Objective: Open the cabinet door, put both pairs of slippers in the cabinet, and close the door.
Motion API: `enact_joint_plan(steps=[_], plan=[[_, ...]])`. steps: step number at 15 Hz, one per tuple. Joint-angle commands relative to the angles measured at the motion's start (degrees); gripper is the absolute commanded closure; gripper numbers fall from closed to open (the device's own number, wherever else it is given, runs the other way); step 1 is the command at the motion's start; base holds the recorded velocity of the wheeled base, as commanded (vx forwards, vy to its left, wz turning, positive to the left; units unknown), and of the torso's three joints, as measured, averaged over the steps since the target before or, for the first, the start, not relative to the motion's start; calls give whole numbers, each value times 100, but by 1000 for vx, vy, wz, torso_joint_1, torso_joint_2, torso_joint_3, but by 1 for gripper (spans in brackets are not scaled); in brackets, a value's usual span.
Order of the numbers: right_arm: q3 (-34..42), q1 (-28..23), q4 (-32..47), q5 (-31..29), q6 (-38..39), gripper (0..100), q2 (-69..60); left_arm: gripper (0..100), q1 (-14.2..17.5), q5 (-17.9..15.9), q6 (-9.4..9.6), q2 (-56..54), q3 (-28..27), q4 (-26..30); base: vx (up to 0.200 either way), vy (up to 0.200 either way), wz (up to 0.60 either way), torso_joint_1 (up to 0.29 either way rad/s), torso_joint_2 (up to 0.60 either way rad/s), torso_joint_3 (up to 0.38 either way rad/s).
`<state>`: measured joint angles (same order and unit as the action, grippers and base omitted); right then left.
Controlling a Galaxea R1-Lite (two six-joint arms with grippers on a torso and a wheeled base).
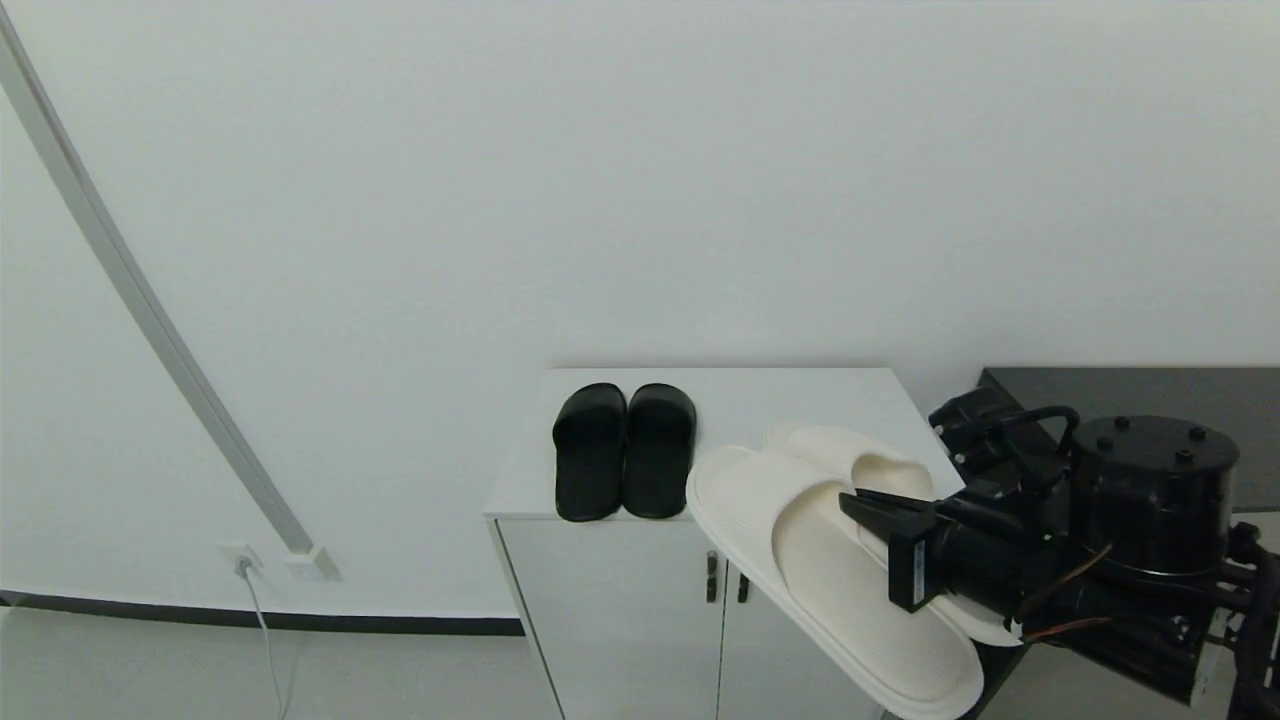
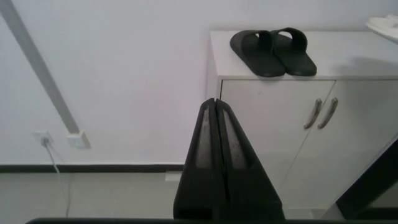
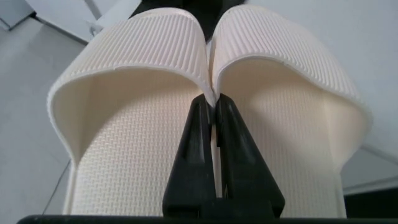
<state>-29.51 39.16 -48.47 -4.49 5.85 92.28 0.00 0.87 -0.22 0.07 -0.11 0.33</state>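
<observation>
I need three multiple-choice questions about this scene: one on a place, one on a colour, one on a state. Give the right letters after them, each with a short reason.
1. Where is the black pair of slippers?
A. on top of the cabinet
B. on the floor
C. inside the cabinet

2. What colour is the pair held by the right tool?
A. black
B. white
C. red

3. In what state are the cabinet doors?
A. both open
B. one open
C. both shut

Answers:
1 A: the pair lies flat on the cabinet's top, near its front edge.
2 B: the white pair is pinched in the right tool, off the cabinet.
3 C: both doors sit flush with the front.
</observation>
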Motion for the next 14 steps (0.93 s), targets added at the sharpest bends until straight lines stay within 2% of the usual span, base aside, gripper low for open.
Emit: enact_joint_plan(steps=[1,3,14], plan=[[86,31,-5,-8,-23,100,-176,100,0,1,-4,1,2,2,-200,0,0,2,2,2],[148,31,-5,-8,-31,100,-202,100,0,1,-4,1,2,2,-200,0,0,7,0,2],[455,13,-66,194,-348,100,-272,100,0,1,-13,1,2,2,0,0,0,0,0,0]])
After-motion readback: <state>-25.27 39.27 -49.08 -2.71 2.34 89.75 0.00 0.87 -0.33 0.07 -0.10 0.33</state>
